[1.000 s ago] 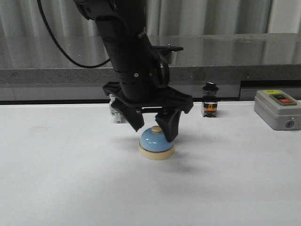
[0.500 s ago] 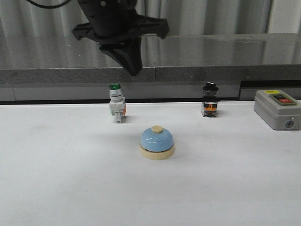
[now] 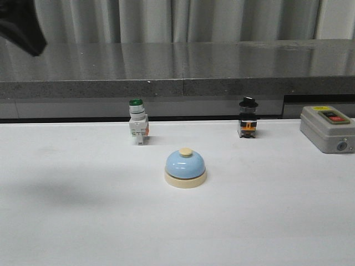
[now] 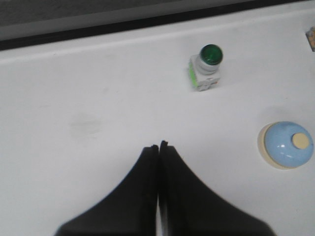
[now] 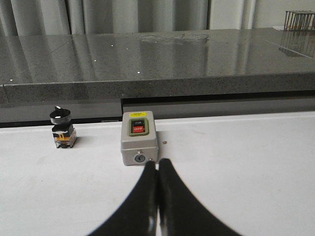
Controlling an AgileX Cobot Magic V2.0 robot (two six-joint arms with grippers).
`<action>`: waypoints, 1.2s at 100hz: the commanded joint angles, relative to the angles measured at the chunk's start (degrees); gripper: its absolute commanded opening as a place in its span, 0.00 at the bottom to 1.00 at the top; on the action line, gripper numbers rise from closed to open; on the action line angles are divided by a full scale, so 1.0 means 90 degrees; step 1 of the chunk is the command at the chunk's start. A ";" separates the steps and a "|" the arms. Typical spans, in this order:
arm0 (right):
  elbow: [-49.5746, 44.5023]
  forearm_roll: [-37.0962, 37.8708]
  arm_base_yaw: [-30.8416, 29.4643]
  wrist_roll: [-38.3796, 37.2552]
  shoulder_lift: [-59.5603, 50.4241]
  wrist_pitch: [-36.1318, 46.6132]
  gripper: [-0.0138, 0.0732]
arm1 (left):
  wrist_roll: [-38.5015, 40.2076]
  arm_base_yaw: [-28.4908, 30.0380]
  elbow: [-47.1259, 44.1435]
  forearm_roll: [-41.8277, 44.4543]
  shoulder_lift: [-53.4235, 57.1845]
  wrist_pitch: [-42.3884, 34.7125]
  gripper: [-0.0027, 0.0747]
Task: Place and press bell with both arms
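The bell (image 3: 185, 168), with a light-blue dome, cream base and cream knob, stands alone on the white table near its middle. It also shows in the left wrist view (image 4: 287, 145). My left gripper (image 4: 158, 145) is shut and empty, high above the table and well to the left of the bell. Only a dark part of the left arm (image 3: 22, 25) shows at the front view's top left corner. My right gripper (image 5: 157, 162) is shut and empty, high over the table just in front of the grey box. The bell is out of the right wrist view.
A green-capped white pushbutton switch (image 3: 137, 122) stands behind and left of the bell, also in the left wrist view (image 4: 205, 67). A black-knobbed switch (image 3: 247, 118) stands behind right. A grey box with red and black buttons (image 3: 327, 128) sits at the far right. A grey counter ledge (image 3: 183, 83) runs along the back.
The left arm rose and swung away up and to the left, nearly out of the front view. Its jaws went from open to shut. The bell stayed put.
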State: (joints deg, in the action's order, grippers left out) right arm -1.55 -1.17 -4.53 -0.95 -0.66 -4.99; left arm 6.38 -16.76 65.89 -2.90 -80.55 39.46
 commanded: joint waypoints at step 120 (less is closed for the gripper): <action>0.0099 0.0032 -0.0005 0.0019 -0.0107 0.0487 0.09 | 0.0073 0.1063 -0.4627 0.0565 0.7434 -0.1521 0.01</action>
State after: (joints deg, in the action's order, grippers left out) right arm -1.55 -1.17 -4.53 -0.99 -0.66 -4.99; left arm 6.56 -7.36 25.85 0.71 -16.66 33.37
